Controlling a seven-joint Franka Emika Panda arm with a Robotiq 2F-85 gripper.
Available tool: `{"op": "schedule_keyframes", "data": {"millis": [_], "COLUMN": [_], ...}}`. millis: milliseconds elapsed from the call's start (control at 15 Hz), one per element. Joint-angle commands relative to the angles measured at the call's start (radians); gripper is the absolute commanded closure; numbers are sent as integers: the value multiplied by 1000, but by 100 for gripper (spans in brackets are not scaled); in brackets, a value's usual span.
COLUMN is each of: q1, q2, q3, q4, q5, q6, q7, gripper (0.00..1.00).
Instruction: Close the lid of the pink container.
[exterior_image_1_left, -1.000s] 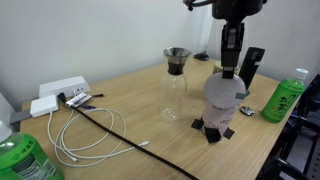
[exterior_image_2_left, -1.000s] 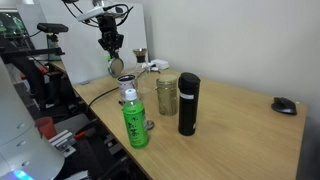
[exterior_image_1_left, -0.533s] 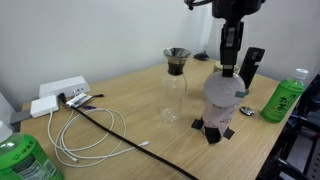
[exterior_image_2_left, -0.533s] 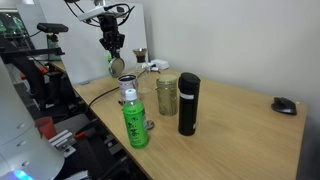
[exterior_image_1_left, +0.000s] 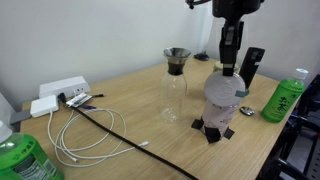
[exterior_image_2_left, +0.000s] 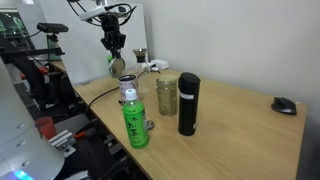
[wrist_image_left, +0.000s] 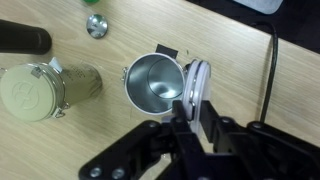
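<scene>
The pink container (wrist_image_left: 152, 82) stands open in the wrist view, its shiny metal inside showing. Its lid (wrist_image_left: 198, 84) stands upright on edge at the rim's right side, hinged by a small metal clasp. My gripper (wrist_image_left: 193, 108) has one finger on each side of the lid and is shut on it. In an exterior view the container (exterior_image_1_left: 221, 101) stands on black pads with the gripper (exterior_image_1_left: 230, 70) right above its rim. In both exterior views the gripper (exterior_image_2_left: 112, 62) points straight down; the container (exterior_image_2_left: 126, 80) shows partly behind a green bottle.
A glass carafe (exterior_image_1_left: 176, 86) stands next to the container. A beige jar (wrist_image_left: 45, 92), a black bottle (exterior_image_2_left: 188, 104) and a green bottle (exterior_image_2_left: 134, 122) are nearby. Another green bottle (exterior_image_1_left: 283, 97), a power strip (exterior_image_1_left: 60, 92), cables (exterior_image_1_left: 90, 125) and a mouse (exterior_image_2_left: 285, 105) lie on the desk.
</scene>
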Motion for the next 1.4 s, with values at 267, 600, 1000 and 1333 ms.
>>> {"op": "schedule_keyframes", "data": {"millis": [267, 600, 1000, 1333], "q1": [-11, -21, -31, -37], "q2": [-5, -20, -33, -32], "q3": [-14, -32, -48, -54], "q4": [-16, -21, -33, -39], "q5": [14, 9, 22, 23], "q6": [-18, -43, -65, -83], "q7": [4, 21, 41, 40], "gripper": [86, 86, 79, 44]}}
